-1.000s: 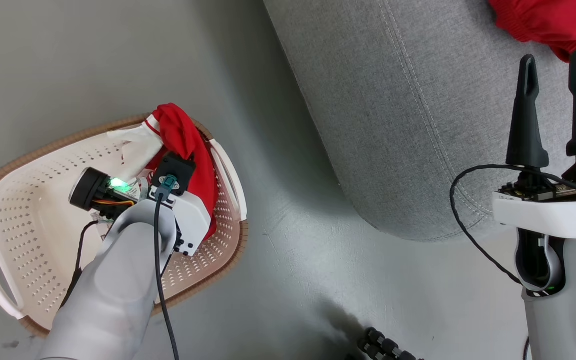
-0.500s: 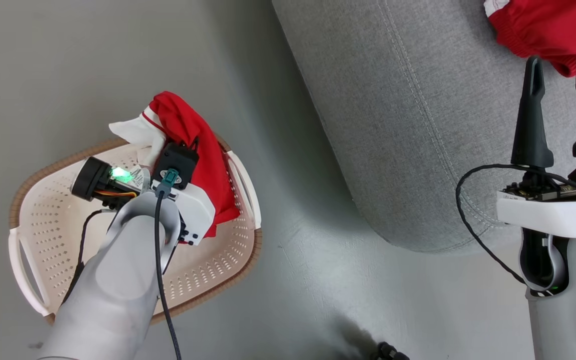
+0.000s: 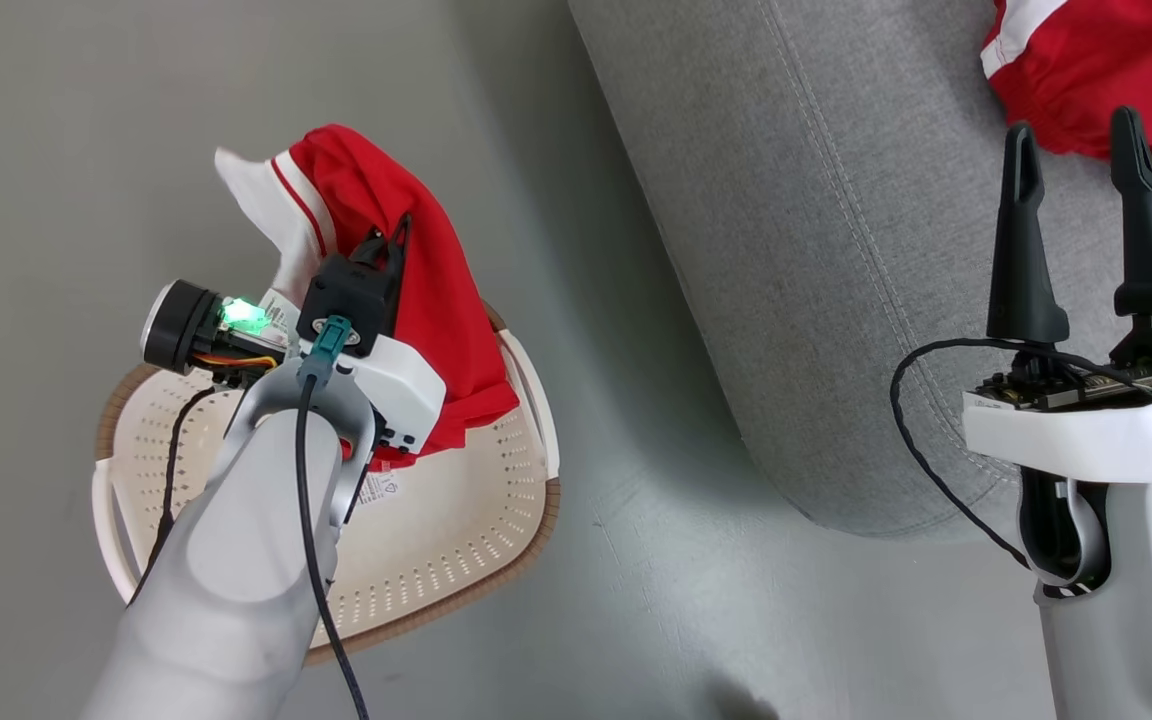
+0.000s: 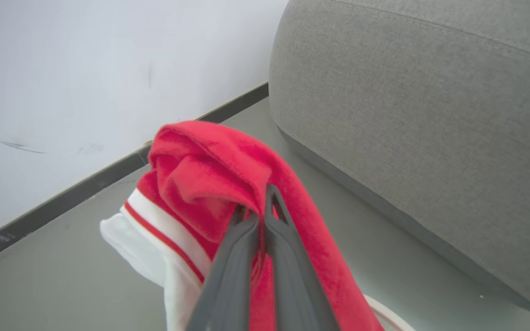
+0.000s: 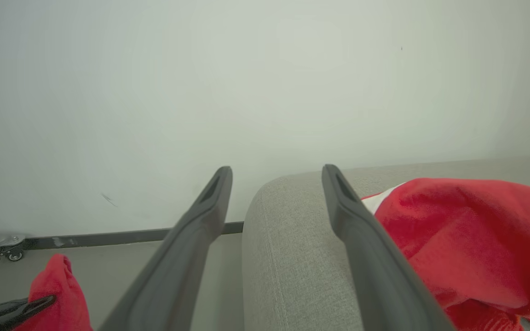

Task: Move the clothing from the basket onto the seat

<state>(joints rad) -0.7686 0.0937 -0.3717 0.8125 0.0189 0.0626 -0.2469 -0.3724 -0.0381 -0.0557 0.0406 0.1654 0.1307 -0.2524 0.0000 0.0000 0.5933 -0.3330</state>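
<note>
Left claw [image 4: 256, 208] is clenched on a fold of the red garment [image 4: 200, 179], its two dark fingers pressed together with cloth bunched over and around their tips. From that pinch the garment drapes down both sides of the claw, the red body on its right and a white panel with a thin red stripe on its left. The lower hem hangs under the wrist, above the basket [image 3: 456, 530]; whether any cloth touches the basket I cannot tell. It looks light, soft and limp, with a plush nap that should not slip readily. Nothing here is fragile, so the main concern is trailing cloth catching on the basket's rim. A hold on a thick gathered fold, as here, seems sounder than one on a single thin edge. The seat [image 3: 836, 250] lies to the right of the claw and well apart from it, with bare floor [image 3: 626, 560] between. Right claw [image 3: 1073, 130] stands released, fingers spread and holding nothing, over the seat just short of a second red garment [image 3: 1086, 60] lying there beyond its tips.
</note>
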